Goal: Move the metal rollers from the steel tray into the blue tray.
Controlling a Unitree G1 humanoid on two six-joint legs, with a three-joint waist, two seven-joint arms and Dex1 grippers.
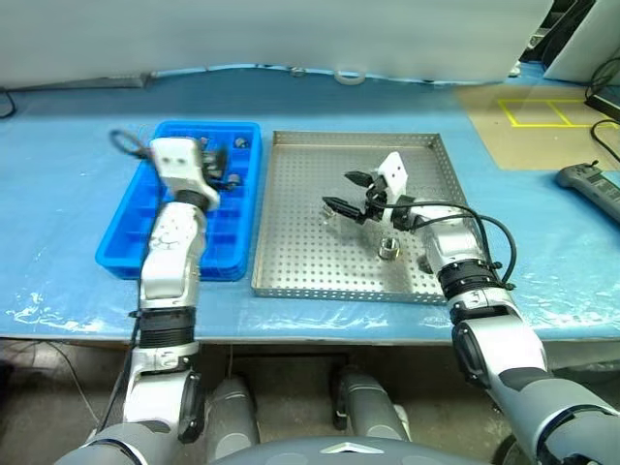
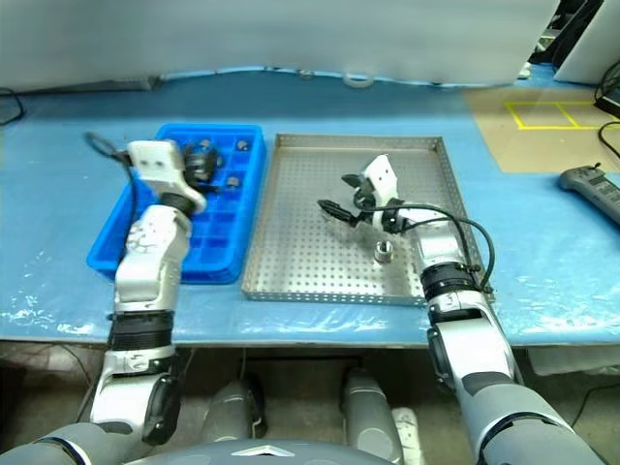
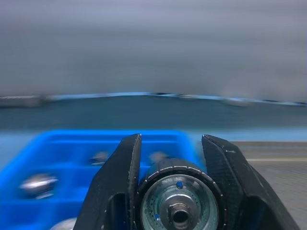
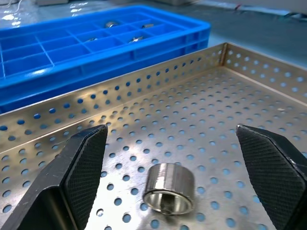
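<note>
My left gripper (image 1: 219, 161) hovers over the far end of the blue tray (image 1: 124, 244). It is shut on a metal roller (image 3: 176, 203), whose round end sits between the two fingers in the left wrist view. Several more rollers (image 1: 241, 142) lie in the blue tray's far compartments. My right gripper (image 1: 338, 190) stands open low over the middle of the steel tray (image 1: 329, 291). One roller (image 4: 170, 188) lies on the perforated floor between its spread fingers. Another roller (image 1: 388, 247) rests beside my right wrist.
A grey handheld remote (image 1: 589, 184) lies at the table's right edge. A tape roll (image 1: 350, 76) sits at the back. A brown board with yellow lines (image 1: 538, 114) covers the far right corner. The two trays stand side by side, almost touching.
</note>
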